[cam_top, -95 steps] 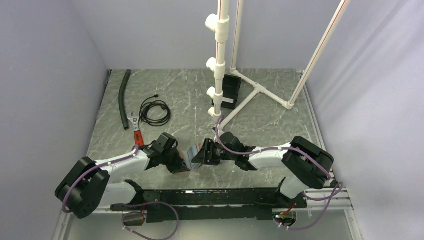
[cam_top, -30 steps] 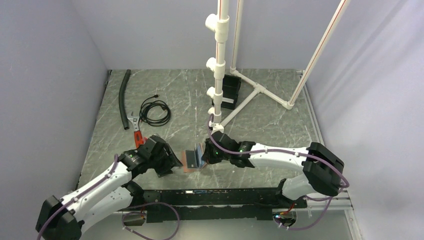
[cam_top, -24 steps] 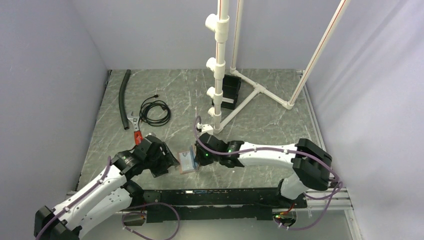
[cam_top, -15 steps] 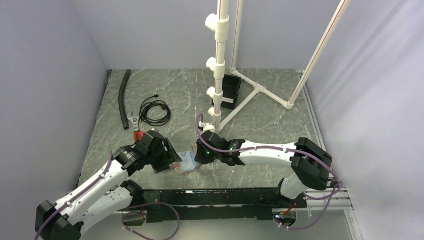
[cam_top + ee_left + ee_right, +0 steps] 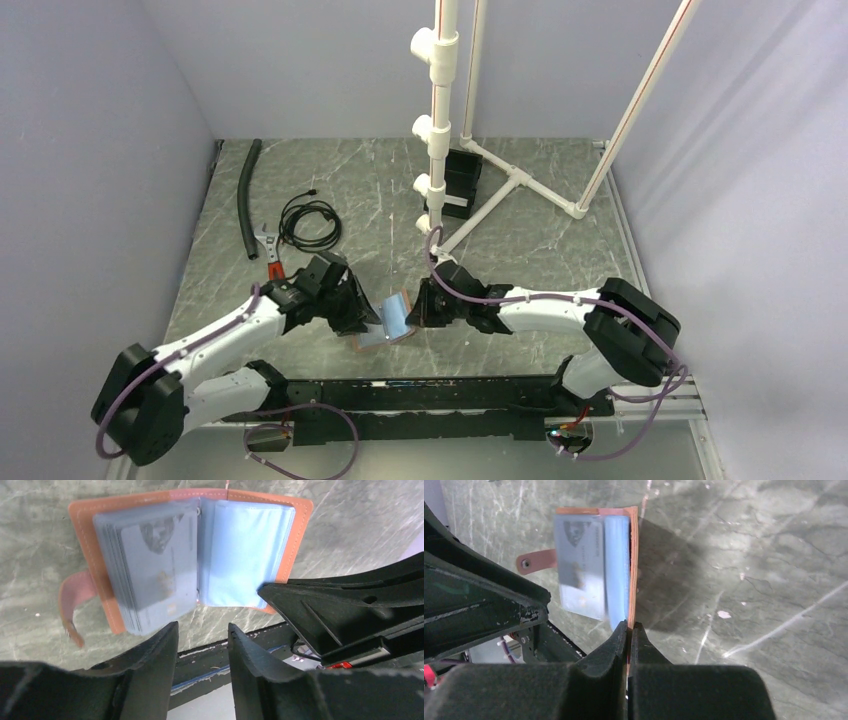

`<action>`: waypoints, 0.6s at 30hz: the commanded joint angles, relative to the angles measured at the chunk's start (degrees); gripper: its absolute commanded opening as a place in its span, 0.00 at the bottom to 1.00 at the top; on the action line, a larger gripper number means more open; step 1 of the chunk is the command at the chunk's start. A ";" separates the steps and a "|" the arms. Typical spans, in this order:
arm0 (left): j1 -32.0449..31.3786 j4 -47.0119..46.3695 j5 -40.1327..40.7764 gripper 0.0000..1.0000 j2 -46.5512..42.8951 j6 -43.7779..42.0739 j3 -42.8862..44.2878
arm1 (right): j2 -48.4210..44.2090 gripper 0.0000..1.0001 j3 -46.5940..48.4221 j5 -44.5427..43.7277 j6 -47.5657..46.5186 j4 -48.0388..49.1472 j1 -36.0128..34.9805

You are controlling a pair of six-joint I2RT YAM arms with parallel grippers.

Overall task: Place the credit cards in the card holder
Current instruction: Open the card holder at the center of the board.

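Credit cards (image 5: pixel 155 565) in card holder (image 5: pixel 82 535): print blurred

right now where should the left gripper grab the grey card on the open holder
Probably its short edge nearest the left gripper, coming in low from that side: the grey card lies flat on the card holder, that edge is exposed, and the right gripper pinches the other cover.

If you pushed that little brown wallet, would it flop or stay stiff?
Probably floppy at the fold: the tan leather card holder opens like a book, and its snap tab curls. The grey card stack inside likely stiffens that half. Its glossy sleeves may feel slippery.
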State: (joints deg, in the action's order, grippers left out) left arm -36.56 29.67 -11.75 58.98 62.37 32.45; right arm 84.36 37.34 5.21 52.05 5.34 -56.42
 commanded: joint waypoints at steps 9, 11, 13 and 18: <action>0.22 -2.89 6.99 0.38 7.39 -1.08 -4.33 | 0.56 0.44 5.34 -13.71 -13.68 -18.17 -2.76; 0.25 -1.88 7.41 0.36 7.86 -0.79 -4.58 | 0.03 0.51 6.59 -15.80 -14.40 -19.88 -4.16; 0.26 0.54 8.13 0.36 7.86 -0.71 -4.36 | -0.72 0.58 8.70 -18.41 -14.79 -21.83 -5.71; 0.38 3.62 10.71 0.35 5.82 -0.33 -5.65 | -3.28 0.64 9.94 -16.34 -17.19 -18.63 -6.68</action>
State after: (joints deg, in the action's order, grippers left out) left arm -36.47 26.59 -7.92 65.36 62.26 29.54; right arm 84.07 44.71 -9.54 38.41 -14.06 -62.83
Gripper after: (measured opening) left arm 0.352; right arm 0.629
